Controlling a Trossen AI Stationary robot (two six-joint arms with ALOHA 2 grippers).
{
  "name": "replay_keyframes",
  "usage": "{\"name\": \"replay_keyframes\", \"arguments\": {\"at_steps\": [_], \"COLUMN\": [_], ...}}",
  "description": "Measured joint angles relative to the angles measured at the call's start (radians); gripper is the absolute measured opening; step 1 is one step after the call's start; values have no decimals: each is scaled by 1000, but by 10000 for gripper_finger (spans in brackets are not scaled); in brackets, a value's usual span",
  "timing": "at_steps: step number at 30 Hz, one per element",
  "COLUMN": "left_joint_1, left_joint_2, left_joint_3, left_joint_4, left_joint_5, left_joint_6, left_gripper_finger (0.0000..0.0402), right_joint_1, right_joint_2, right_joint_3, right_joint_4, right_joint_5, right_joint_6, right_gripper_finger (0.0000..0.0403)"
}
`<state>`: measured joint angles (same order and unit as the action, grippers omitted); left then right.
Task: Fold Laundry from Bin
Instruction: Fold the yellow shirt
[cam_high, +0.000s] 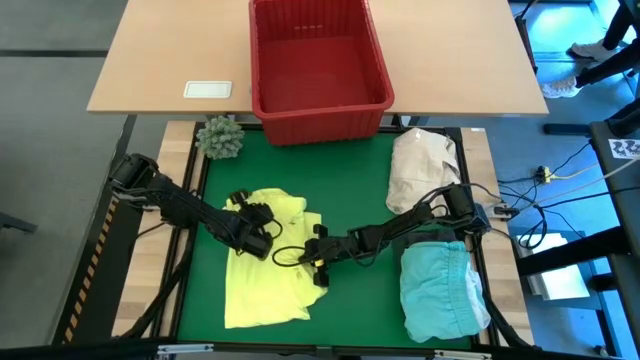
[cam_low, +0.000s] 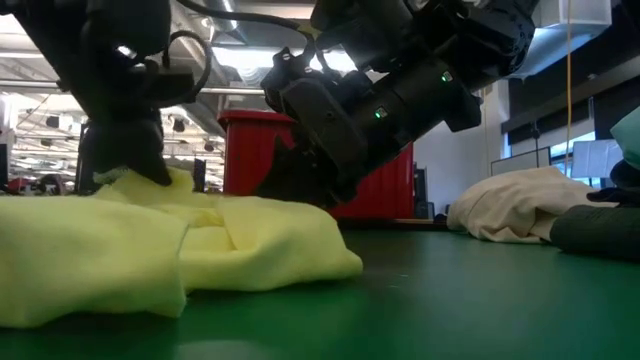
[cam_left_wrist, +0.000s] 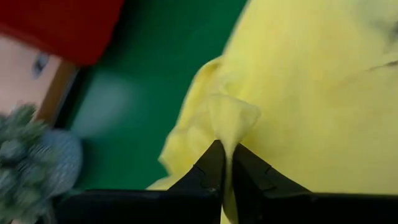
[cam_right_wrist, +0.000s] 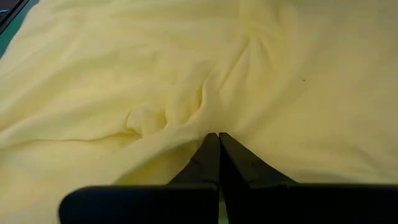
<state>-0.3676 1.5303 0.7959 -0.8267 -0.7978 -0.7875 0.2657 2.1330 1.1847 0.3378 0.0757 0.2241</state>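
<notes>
Red bin (cam_high: 318, 70) held nothing visible; both the left gripper (cam_high: 262, 226) and right gripper (cam_high: 316, 262) pinched the yellow garment (cam_high: 262, 285).

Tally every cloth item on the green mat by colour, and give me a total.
Yellow: 1, the yellow shirt, pinched by both hands
Turquoise: 1, the turquoise garment
Cream-white: 1, the cream bundle
Dark grey: 1, the dark grey cloth
Total: 4
</notes>
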Motion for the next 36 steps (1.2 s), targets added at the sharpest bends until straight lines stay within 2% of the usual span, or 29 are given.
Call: {"name": "replay_keyframes", "arguments": {"at_steps": [5, 10, 19, 26, 32, 36], "left_joint_1": [1, -3, -24, -32, -91, -193], "left_joint_2": [0, 0, -36, -196, -333, -337], "left_joint_3": [0, 0, 0, 1, 1, 2], "left_joint_4": [-108, -165, -187, -221, -198, -88], "left_joint_5": [-6, 0, 35, 47, 153, 279], "left_joint_6": [-90, -96, -75, -93, -92, 21], "left_gripper_finger": [15, 29, 116, 168, 172, 168], "right_joint_1": [0, 0, 0, 0, 3, 15], "right_joint_2": [0, 0, 0, -16, -88, -139], "right_joint_3": [0, 0, 0, -1, -1, -1], "right_joint_4": [0, 0, 1, 14, -5, -3], "right_joint_5": [-1, -9, -10, 10, 11, 0], "right_joint_6": [0, 0, -1, -11, -73, -113], "right_gripper_finger": [1, 1, 1, 1, 3, 32]}}
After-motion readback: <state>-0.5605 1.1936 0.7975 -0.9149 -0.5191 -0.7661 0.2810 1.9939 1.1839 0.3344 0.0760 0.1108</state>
